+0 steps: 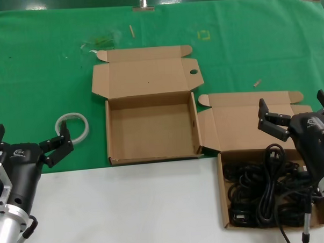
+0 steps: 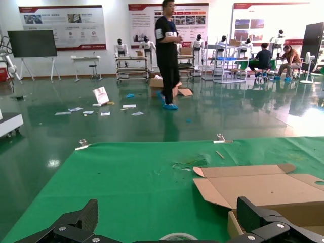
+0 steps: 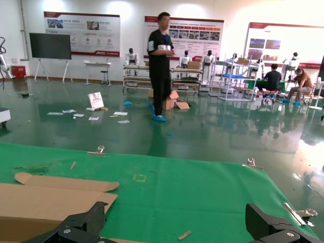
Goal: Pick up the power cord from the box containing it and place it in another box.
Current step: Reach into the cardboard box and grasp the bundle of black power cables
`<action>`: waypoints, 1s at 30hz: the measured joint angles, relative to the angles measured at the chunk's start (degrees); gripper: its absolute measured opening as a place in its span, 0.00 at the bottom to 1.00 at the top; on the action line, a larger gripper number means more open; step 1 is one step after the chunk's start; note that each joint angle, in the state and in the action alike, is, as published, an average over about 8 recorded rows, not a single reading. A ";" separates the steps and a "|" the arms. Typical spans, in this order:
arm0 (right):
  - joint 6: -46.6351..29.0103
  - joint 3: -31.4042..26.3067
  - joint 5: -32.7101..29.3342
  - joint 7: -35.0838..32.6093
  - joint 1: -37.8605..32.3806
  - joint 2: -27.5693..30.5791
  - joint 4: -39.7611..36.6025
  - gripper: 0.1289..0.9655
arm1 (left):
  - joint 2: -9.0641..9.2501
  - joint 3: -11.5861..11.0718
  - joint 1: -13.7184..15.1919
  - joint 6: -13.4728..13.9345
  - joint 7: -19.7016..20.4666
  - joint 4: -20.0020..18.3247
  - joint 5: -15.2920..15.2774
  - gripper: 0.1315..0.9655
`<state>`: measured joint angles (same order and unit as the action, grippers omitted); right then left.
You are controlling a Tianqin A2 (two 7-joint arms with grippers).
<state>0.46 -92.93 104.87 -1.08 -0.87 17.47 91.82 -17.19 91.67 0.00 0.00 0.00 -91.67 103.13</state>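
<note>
With spread fingers, the right gripper point(image 1: 296, 113) hovers over the open lid beyond the coiled black rubber power cord point(image 1: 264, 189) in its shallow brown cardboard box point(image 1: 223, 197) and should draw back and descend squarely onto one bundled loop; beyond, the empty twin cardboard box point(image 1: 153, 157) waits, left gripper point(image 1: 31, 142) open and idle.

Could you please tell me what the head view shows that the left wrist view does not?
Only the head view shows the power cord lying in its box, with the open right hand above the box's lid. The left wrist view shows a standing man and the hall floor. Both show the empty box, green cloth and open left hand.
</note>
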 joint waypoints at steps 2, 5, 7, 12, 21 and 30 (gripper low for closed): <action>1.68 -2.01 1.32 -0.70 -0.38 1.07 0.51 1.00 | 0.00 0.00 0.00 0.00 0.00 0.00 0.00 1.00; 5.69 -7.03 5.13 -3.08 -1.76 3.59 1.59 1.00 | 0.00 0.00 0.00 0.00 0.00 0.00 0.00 0.99; 8.69 -11.12 8.51 -5.28 -3.27 5.41 2.23 1.00 | 0.00 0.00 0.00 0.00 0.00 0.00 0.00 0.99; 13.56 -19.22 16.52 -9.37 -7.50 7.85 2.00 1.00 | 0.00 0.00 0.00 0.00 0.00 0.00 -0.01 0.96; 18.79 -23.16 25.60 -9.71 -8.17 7.93 -1.02 1.00 | 0.00 0.00 0.00 0.00 0.00 0.00 -0.01 0.84; 24.11 -18.59 25.25 -7.94 0.36 3.48 0.05 1.00 | 0.00 0.00 0.00 0.00 0.00 0.00 -0.01 0.65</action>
<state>24.57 -111.52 130.12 -9.02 -0.51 20.95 91.87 -17.19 91.67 0.00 0.00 0.01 -91.67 103.12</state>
